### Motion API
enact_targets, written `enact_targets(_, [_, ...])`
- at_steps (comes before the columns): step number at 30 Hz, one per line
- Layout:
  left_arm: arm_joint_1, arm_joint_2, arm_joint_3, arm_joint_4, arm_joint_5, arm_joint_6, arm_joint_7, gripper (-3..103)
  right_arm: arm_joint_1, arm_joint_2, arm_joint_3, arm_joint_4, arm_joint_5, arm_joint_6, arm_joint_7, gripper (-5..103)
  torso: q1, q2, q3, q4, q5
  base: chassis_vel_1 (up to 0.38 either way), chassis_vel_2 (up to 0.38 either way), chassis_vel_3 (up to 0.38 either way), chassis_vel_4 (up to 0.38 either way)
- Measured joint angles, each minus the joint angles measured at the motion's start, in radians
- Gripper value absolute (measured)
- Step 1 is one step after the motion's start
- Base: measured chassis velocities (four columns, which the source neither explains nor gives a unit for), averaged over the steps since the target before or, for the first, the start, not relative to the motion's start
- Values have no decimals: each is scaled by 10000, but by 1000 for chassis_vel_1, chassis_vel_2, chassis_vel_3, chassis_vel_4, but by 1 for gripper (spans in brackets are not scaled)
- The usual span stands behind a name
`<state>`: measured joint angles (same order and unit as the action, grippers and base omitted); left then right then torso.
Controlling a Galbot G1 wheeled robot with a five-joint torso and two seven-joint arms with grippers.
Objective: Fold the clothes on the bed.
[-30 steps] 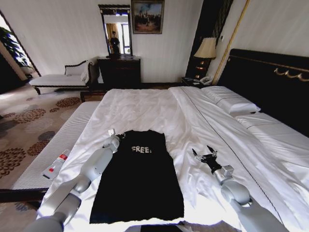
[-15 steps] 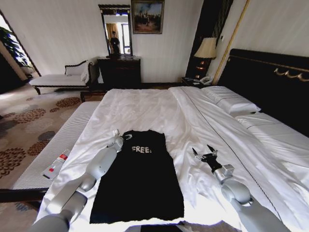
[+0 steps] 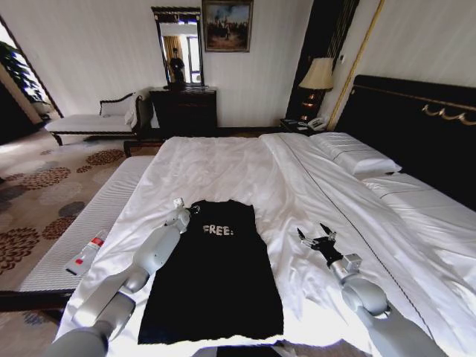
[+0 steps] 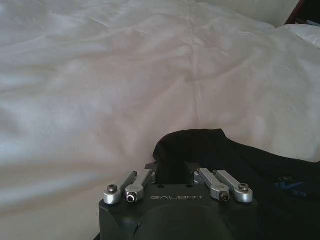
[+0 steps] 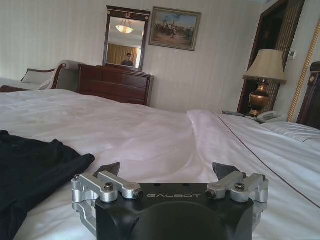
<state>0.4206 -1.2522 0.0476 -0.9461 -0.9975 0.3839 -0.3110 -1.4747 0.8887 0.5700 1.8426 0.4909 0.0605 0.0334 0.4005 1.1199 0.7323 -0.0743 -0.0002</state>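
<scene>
One gripper, my left gripper (image 3: 192, 210), is closing on the T-shirt's left shoulder for folding on the bed (image 3: 245, 160); my right gripper (image 3: 313, 236) hovers beside it, jaws spread.

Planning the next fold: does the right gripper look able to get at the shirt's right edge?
Probably yes. The right gripper sits open over bare sheet beside the shirt, with nothing between them.

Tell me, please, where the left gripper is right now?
In the head view, the left gripper sits at the black T-shirt's far left corner, on the bed.
</scene>
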Motion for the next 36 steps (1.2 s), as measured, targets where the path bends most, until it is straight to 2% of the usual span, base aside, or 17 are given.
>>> enact_targets(3, [47, 25, -29, -25, 161, -126, 17, 15, 116, -65, -100, 20, 267, -124, 93, 100, 0, 0, 0, -3, -1, 0, 0, 0, 0])
enact_targets(6, [58, 130, 27, -95, 316, -271, 89, 9, 298, -93, -244, 48, 641, -454, 280, 100, 0, 0, 0, -4, -1, 0, 0, 0, 0])
enact_targets(7, [56, 302, 163, -157, 435, -434, 155, 2, 698, -101, -512, 65, 1460, -1168, 641, 100, 0, 0, 0, -6, 0, 0, 0, 0, 0])
enact_targets(9, [27, 465, 274, -166, 478, -530, 186, 1, 1330, -89, -843, -108, 2591, -1794, 887, 100, -1, 0, 0, -1, 0, 0, 0, 0, 0])
enact_targets(10, [27, 465, 274, -166, 478, -530, 186, 1, 1330, -89, -843, -108, 2591, -1794, 887, 100, -1, 0, 0, -1, 0, 0, 0, 0, 0])
enact_targets(11, [6, 537, 312, -169, 477, -555, 188, 1, 1796, -81, -1090, -300, 3225, -2069, 940, 100, -1, 0, 0, 0, -2, 0, 0, 0, 0])
enact_targets(12, [1, 549, 319, -171, 476, -560, 189, 1, 1905, -78, -1143, -339, 3336, -2121, 945, 100, -1, 0, 0, 0, -2, 0, 0, 0, 0])
enact_targets(14, [-42, 735, 484, -225, 459, -666, 199, 1, 3822, -32, -2249, -1317, 4911, -2750, 883, 100, 0, 0, 0, 2, -4, 0, 0, 0, 0])
enact_targets(16, [-46, 770, 533, -240, 457, -710, 198, 1, 4260, 7, -2552, -1636, 5200, -2849, 805, 100, 0, -1, 1, 4, -2, 0, 0, 0, 0])
enact_targets(20, [-59, 844, 705, -307, 394, -898, 149, 1, 6480, 419, -4101, -3626, 6238, -3194, 210, 100, 2, -1, 2, 0, -2, 0, 0, 0, 0])
enact_targets(21, [-59, 844, 705, -307, 394, -898, 149, 1, 6480, 419, -4101, -3626, 6238, -3194, 210, 100, 2, -1, 2, 0, -2, 0, 0, 0, 0])
enact_targets(24, [-95, 856, 849, -355, 265, -938, 61, 1, 8020, 898, -5046, -4975, 6822, -3341, -304, 100, 2, -1, 2, 3, -2, 0, 0, 0, 0])
enact_targets(26, [-101, 867, 902, -368, 249, -942, 41, 1, 8282, 1041, -5198, -5322, 6863, -3341, -396, 100, 2, -1, 1, 3, -5, 0, 0, 0, 0])
enact_targets(27, [-105, 891, 1001, -418, 209, -949, -6, 1, 8665, 1361, -5393, -5989, 6912, -3343, -604, 100, 3, -2, 2, 1, -1, 0, 0, 0, 0])
enact_targets(34, [-96, 1016, 1339, -696, -86, -969, -221, 1, 9301, 2745, -5503, -8180, 6603, -3225, -1454, 100, 2, -2, 1, -3, -2, 0, 0, 0, 0])
enact_targets(36, [-95, 1049, 1375, -737, -126, -969, -233, 1, 9349, 2933, -5492, -8391, 6454, -3185, -1543, 100, 1, -1, 1, -2, -5, 0, 0, 0, 0])
